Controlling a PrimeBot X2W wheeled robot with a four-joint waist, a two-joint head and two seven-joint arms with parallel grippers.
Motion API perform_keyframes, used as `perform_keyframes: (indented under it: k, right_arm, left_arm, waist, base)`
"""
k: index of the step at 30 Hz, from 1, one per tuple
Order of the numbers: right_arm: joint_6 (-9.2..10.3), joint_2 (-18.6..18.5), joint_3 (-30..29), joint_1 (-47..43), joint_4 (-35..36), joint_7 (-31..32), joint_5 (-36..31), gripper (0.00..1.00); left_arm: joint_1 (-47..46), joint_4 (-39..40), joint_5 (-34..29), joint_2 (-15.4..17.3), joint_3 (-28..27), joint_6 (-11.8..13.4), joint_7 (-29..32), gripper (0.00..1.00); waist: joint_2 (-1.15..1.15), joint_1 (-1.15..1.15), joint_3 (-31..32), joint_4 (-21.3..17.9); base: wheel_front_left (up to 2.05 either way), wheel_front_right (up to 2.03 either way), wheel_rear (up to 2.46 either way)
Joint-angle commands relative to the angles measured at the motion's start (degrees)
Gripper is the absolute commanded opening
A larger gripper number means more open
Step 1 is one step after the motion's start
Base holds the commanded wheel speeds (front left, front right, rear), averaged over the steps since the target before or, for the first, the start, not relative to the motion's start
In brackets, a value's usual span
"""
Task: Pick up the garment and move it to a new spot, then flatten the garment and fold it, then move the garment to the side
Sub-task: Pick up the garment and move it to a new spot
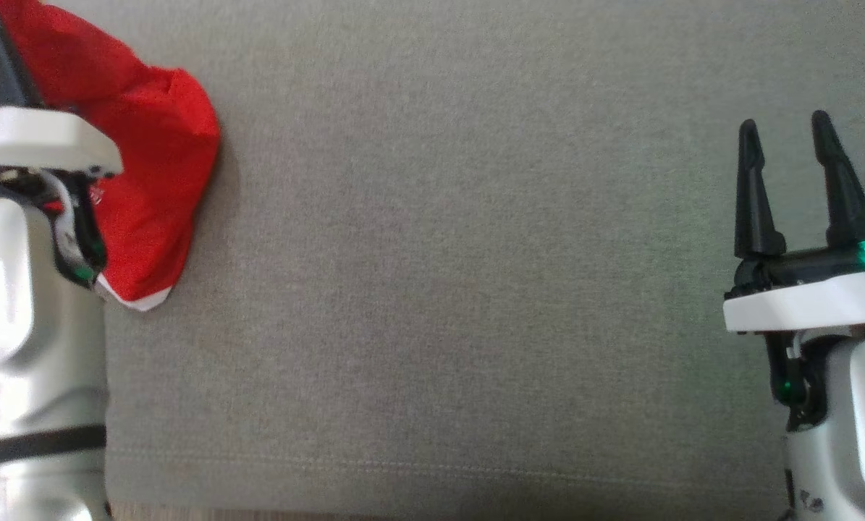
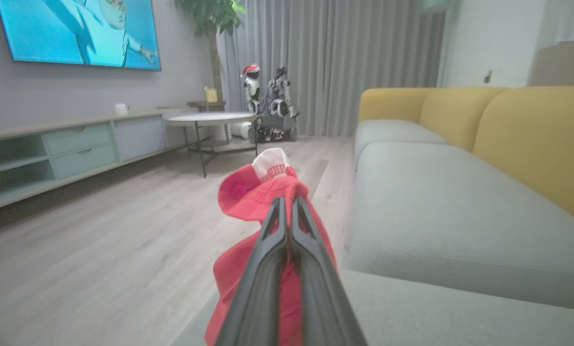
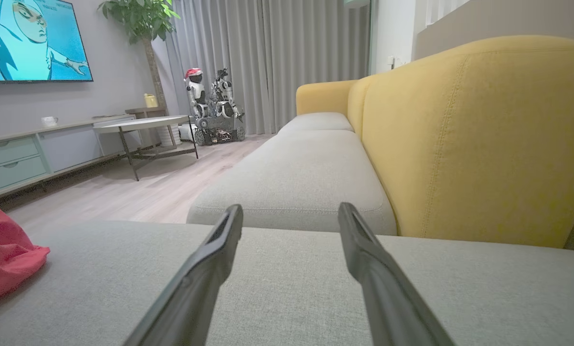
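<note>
It was a home living room: yellow-backed sofa, wall television (a cartoon playing), round coffee table, long grey curtains.

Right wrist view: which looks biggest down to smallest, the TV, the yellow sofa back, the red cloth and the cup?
1. yellow sofa back, close to the camera
2. TV
3. red cloth; the picture's edge cuts it and the TV, so unsure
4. cup

Red garment, white-trimmed, crumpled in heap at left edge of grey cushion, fold pinched in left gripper.
</note>
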State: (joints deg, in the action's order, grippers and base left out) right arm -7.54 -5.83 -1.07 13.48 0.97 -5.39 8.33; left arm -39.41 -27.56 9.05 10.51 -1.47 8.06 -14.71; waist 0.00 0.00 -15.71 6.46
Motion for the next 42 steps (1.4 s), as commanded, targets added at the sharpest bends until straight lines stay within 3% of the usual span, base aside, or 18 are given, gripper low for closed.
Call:
perform_keyframes:
  k: [1, 10, 18, 22, 24, 29, 32, 36, 42]
  right_arm:
    - [0.05, 0.38, 1.35, 0.41, 1.58, -0.65, 0.05, 1.0]
    - [0.05, 2.01, 2.38, 1.05, -0.52, -2.28, 0.82, 1.0]
    - [0.05, 2.74, 4.56, 3.71, -2.89, -4.61, 2.66, 1.0]
    - [0.05, 2.89, 5.18, 4.8, -5.04, -5.96, 3.98, 1.0]
    - [0.05, 2.91, 5.63, 5.07, -6.27, -6.49, 4.78, 1.0]
    - [0.05, 2.93, 6.03, 5.54, -7.95, -7.55, 6.09, 1.0]
    - [0.05, 2.94, 5.37, 5.46, -8.68, -8.13, 6.28, 1.0]
    - [0.05, 2.94, 4.82, 4.92, -9.17, -8.56, 6.15, 1.0]
    - [0.05, 2.94, 4.94, 3.43, -8.95, -8.04, 4.25, 1.0]
  left_arm:
    - [-0.7, 3.6, -0.97, 1.98, -0.39, -0.09, -0.28, 0.0]
    - [1.92, 17.49, -5.42, -3.76, 10.66, -0.78, 7.2, 0.0]
    - [0.24, 13.62, -3.84, -7.49, 22.36, 1.07, 9.01, 0.0]
    - [-0.78, 11.68, 2.93, -7.6, 32.58, 3.95, 7.98, 0.0]
    - [-1.51, 10.69, 6.22, -7.61, 37.74, 5.98, 7.39, 1.0]
    - [-4.04, 8.39, 11.21, -7.62, 44.58, 9.11, 5.81, 1.0]
    - [-5.74, 6.11, 13.2, -7.62, 45.57, 11.05, 3.94, 1.0]
    - [-6.42, 3.05, 14.33, -6.76, 42.93, 12.1, 1.81, 1.0]
    - [-2.62, 4.23, 16.47, -0.89, 36.3, 13.1, 0.08, 1.0]
  waist:
    - [0.0, 0.0, 1.98, -1.26]
    - [0.0, 0.0, 3.95, -6.62]
    - [0.0, 0.0, 1.07, -15.85]
    - [0.0, 0.0, 0.01, -20.03]
    - [0.0, 0.0, -0.3, -21.47]
    - [0.0, 0.0, -0.71, -22.68]
    - [0.0, 0.0, -0.51, -22.0]
    - [0.0, 0.0, 0.65, -19.58]
    - [0.0, 0.0, 3.56, -14.4]
  base:
    - [0.0, 0.0, 0.0]
    - [0.0, 0.0, 0.0]
    - [0.0, 0.0, 0.0]
    - [0.0, 0.0, 0.0]
    - [0.0, 0.0, 0.0]
    - [0.0, 0.0, 0.0]
    - [0.0, 0.0, 0.0]
    - [0.0, 0.0, 0.0]
    - [0.0, 0.0, 0.0]
